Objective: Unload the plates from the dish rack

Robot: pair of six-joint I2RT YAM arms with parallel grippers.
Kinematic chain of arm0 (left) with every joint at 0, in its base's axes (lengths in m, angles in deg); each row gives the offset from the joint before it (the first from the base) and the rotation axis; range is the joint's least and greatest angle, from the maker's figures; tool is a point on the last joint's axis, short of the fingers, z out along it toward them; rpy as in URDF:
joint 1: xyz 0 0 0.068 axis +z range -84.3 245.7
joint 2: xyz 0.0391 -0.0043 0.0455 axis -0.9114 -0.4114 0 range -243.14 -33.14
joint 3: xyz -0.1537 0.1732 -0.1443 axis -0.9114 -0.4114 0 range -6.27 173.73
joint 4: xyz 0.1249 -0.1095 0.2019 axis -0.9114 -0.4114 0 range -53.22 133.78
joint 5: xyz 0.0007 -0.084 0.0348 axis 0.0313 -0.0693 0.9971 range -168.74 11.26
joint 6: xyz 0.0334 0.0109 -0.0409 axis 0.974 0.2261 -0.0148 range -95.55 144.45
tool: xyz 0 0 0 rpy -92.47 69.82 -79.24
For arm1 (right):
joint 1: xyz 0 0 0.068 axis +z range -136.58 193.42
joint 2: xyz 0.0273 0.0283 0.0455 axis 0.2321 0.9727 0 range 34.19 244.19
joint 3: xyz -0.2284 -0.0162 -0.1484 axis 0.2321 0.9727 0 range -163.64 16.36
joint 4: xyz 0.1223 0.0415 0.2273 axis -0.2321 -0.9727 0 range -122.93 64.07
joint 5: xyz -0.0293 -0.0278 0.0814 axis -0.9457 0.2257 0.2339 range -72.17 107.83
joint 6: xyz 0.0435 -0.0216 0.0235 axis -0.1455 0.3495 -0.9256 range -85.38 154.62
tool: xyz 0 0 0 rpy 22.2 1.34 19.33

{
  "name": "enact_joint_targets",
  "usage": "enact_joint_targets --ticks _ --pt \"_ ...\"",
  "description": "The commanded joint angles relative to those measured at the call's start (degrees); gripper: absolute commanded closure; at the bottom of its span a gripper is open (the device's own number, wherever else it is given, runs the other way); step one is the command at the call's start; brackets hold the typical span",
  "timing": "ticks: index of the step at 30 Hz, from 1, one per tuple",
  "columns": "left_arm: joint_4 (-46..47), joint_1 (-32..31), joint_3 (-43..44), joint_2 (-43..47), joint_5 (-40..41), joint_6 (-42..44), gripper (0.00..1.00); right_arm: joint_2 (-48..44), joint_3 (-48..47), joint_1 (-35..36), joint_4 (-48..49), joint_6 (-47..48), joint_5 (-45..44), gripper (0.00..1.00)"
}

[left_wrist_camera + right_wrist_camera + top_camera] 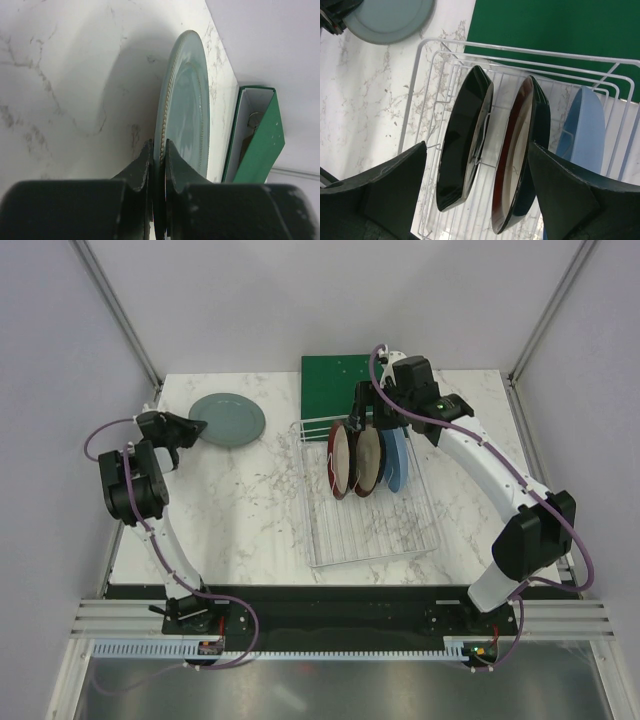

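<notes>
1. Currently two steps run side by side. The left gripper [159,155] is pinched narrow on the rim of the grey-green plate [228,420], which sits at the upper left of the top view, out of the dish rack [365,525]. The right gripper [476,150] hangs spread wide and empty over the rack.
2. Left side, judged a set-down. The plate looks flat on or just above the marble table [250,500]; contact cannot be confirmed. It should be fully seated before the pinch is released, and the gripper should then back out along the plate's plane so the fingers do not drag the rim.
3. Right side, judged a pick. In the wrist view the first red-brown plate [465,140] and the second red-brown plate [520,150] stand on edge, tilted, at frame centre. The light blue plate [582,132] is at the right.
4. The fingers frame both red-brown plates at once. The gripper should centre on one rim only, one finger per face, and lift straight up clear of the wires. Closing across two would likely knock the neighbour.
5. Left arm pose: folded at the left edge of the top view, with the wrist low and reaching right toward the grey-green plate.
6. Right arm pose: stretched from lower right to upper centre, with the wrist bent down over the rack's upper end, just beside the green board [335,380].
</notes>
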Motion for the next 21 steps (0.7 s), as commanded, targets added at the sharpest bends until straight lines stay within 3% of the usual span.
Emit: enact_joint_targets --ticks 1,4,6,7,11,13,15,16,17,21 --pt "9.54 0.2 5.5 -3.21 -6.66 -6.18 0.96 0.55 1.03 0.1 -3.07 2.44 -3.41 0.12" --pt "9.89 0.37 6.03 -5.67 -7.71 -8.55 0.8 0.64 -0.37 1.94 -4.83 3.84 -5.95 0.15" --pt "11.04 0.37 5.51 -6.47 -7.98 -10.05 0.77 1.51 -2.04 3.78 -6.68 4.63 -11.37 0.14" --pt "11.13 0.29 5.42 -7.17 -8.33 -10.49 0.68 1.95 -3.71 5.45 -8.6 5.16 -13.33 0.14" --pt "11.83 0.37 5.42 -8.58 -9.74 -12.16 0.59 3.27 -4.69 10.02 -9.67 5.34 -19.4 0.15" --pt "11.57 0.37 4.98 -8.84 -10.09 -12.42 0.43 3.54 -4.78 12.13 -9.76 4.9 -22.91 0.15" --pt "11.65 0.37 4.37 -8.76 -10.36 -12.25 0.36 3.8 -5.04 13.1 -10.02 3.94 -24.67 0.15" --pt "11.74 0.37 3.84 -8.76 -10.27 -12.25 0.11 4.15 -5.74 14.68 -10.98 3.76 -28.77 0.15" --pt "11.74 0.37 3.66 -8.84 -10.44 -12.34 0.0 4.07 -5.74 15.3 -10.99 3.85 -29.68 0.15" --pt "12.09 0.46 2.61 -8.14 -10.71 -12.6 0.0 1.97 -6.01 17.15 -10.82 2.53 -35.48 0.15"
